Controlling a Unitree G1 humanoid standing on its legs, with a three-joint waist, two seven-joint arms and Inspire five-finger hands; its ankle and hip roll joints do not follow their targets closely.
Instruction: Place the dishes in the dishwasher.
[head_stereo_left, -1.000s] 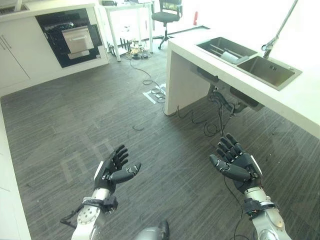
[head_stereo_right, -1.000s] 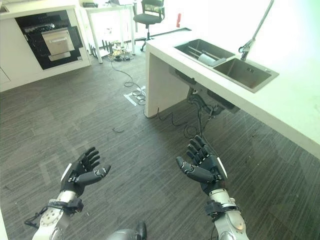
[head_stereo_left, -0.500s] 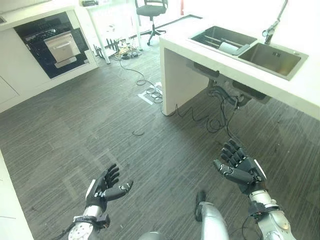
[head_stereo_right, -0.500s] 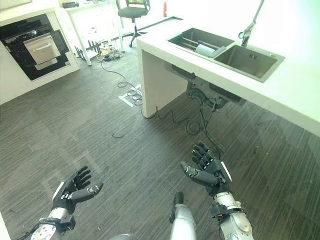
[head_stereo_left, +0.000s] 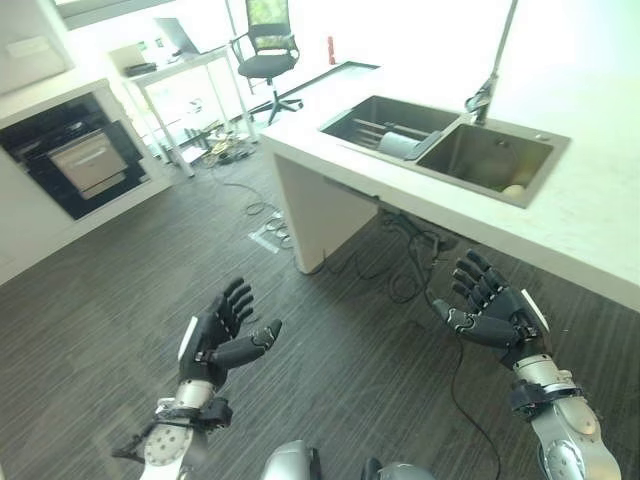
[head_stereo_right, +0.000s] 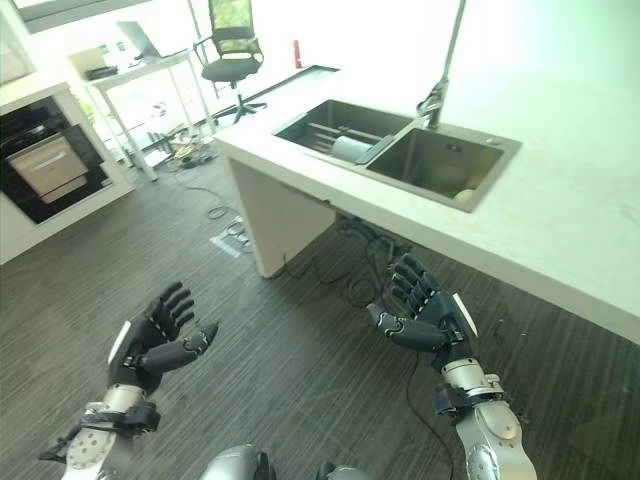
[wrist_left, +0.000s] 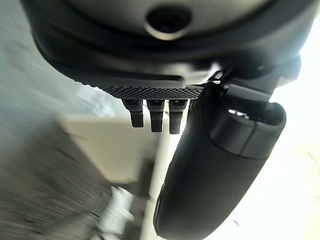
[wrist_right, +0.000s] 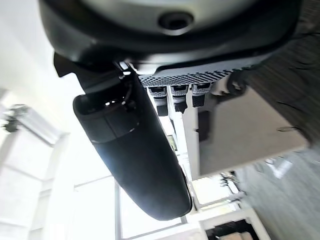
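While the view has swung since a moment ago to bring the sink (head_stereo_left: 440, 150) nearer, a pale cylinder (head_stereo_left: 400, 145) lying in its left basin, both left hand (head_stereo_left: 218, 335) and right hand (head_stereo_left: 495, 315) hover empty, fingers spread, counter edge (head_stereo_left: 400, 195) just ahead, bare floor (head_stereo_left: 120, 270) behind

The double sink (head_stereo_left: 540, 190) sat in the counter (head_stereo_left: 600, 225) at right; the dishwasher (head_stereo_left: 85, 160) stood far left, an office chair (head_stereo_left: 262, 55) behind.

Pale round thing (head_stereo_left: 514, 189) in the sink's (head_stereo_left: 489, 157) near corner: too small to identify
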